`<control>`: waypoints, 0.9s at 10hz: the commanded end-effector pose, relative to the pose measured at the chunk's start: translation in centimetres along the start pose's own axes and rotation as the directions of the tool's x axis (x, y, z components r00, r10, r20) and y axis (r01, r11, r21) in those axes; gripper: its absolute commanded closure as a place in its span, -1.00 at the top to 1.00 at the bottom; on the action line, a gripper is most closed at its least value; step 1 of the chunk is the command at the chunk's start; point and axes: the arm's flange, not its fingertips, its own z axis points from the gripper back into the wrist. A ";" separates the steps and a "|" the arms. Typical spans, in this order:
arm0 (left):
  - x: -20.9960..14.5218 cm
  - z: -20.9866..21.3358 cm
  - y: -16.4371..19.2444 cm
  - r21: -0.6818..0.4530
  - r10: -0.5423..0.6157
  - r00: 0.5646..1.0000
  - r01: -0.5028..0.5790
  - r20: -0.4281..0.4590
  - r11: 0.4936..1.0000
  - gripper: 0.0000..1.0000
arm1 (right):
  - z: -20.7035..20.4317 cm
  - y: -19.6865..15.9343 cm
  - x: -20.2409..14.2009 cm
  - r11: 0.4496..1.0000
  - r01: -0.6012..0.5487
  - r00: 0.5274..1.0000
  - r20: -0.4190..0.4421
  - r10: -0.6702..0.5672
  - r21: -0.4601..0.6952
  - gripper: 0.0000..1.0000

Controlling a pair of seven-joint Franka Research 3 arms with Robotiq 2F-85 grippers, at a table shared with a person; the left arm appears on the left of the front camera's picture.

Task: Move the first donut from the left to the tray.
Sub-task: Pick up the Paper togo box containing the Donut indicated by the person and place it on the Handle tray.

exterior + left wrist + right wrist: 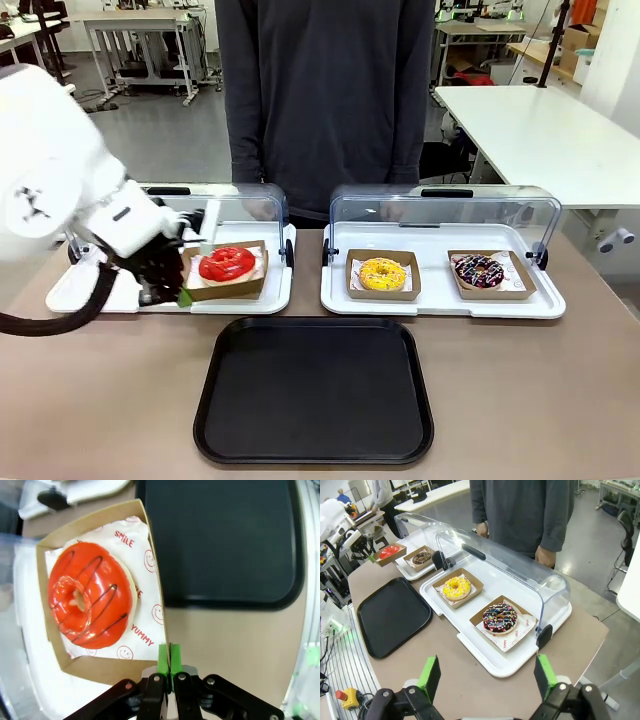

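Note:
The first donut from the left, red-glazed, lies in a brown cardboard holder lined with white paper. My left gripper is shut on the holder's front wall. The holder is held tilted in the air, off the left white platter. In the left wrist view the green pads pinch the cardboard edge, with the donut to the left and the black tray beyond. The tray lies at the table's front middle. My right gripper hangs open high above the table's right end.
The right platter holds a yellow donut and a dark sprinkled donut, with its clear lid raised. A chocolate donut sits on the left platter. A person stands at the far edge.

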 end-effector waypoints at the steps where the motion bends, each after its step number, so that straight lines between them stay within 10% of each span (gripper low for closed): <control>1: 0.0 -3.5 -8.1 0.047 -0.010 0.999 0.013 -0.046 0.999 -0.97 | 0.1 -0.2 0.3 1.000 -0.017 1.000 0.024 0.017 0.000 1.00; 9: 3.7 -10.3 -18.9 0.048 -0.140 0.988 0.143 -0.068 0.989 -0.97 | 0.1 -0.2 0.3 1.000 -0.017 1.000 0.024 0.017 0.000 1.00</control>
